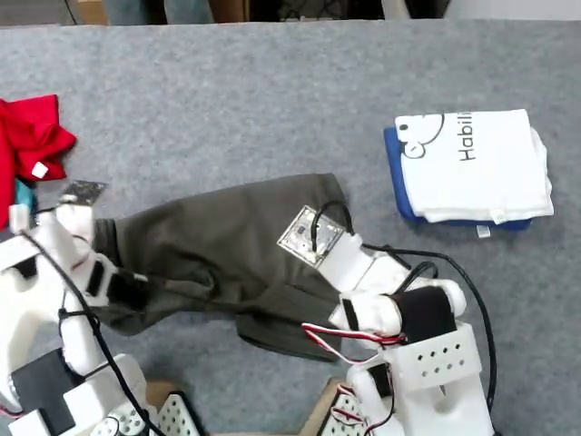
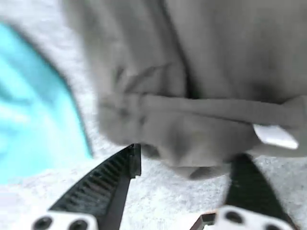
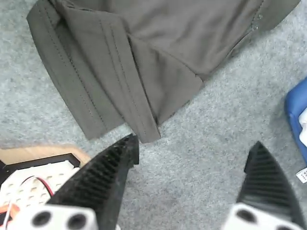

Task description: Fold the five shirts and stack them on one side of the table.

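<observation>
One wide grey bench [image 1: 227, 82], napped like felt, carries everything, and its grip on cloth means a dragged edge will likely bunch, so lifting is better than sliding. Across the middle lies the olive shirt [image 1: 227, 245], rumpled and half doubled on itself. The step in hand looks to be spreading it flat for a fold, so both ends should be taken at once and drawn apart evenly before any crease is made. Well apart, on the far right side, a folded white shirt [image 1: 481, 163] sits squarely on a folded blue shirt [image 1: 392, 173], and this is where the olive one should finish. A red shirt [image 1: 32, 136] is heaped at the left edge, with a teal shirt [image 2: 29, 110] just beside it. The left claw [image 2: 187, 158] stands wide, straddling the olive shirt's bunched edge without pinching it, and should bite deep enough to catch every layer. The right claw [image 3: 195, 143] also gapes wide over bare bench, just beside a double-stitched hem [image 3: 139, 120]. That hem is matte, soft knit and thin enough to slip. A small white tag [image 2: 276, 136] juts stiffly from the folds.
</observation>
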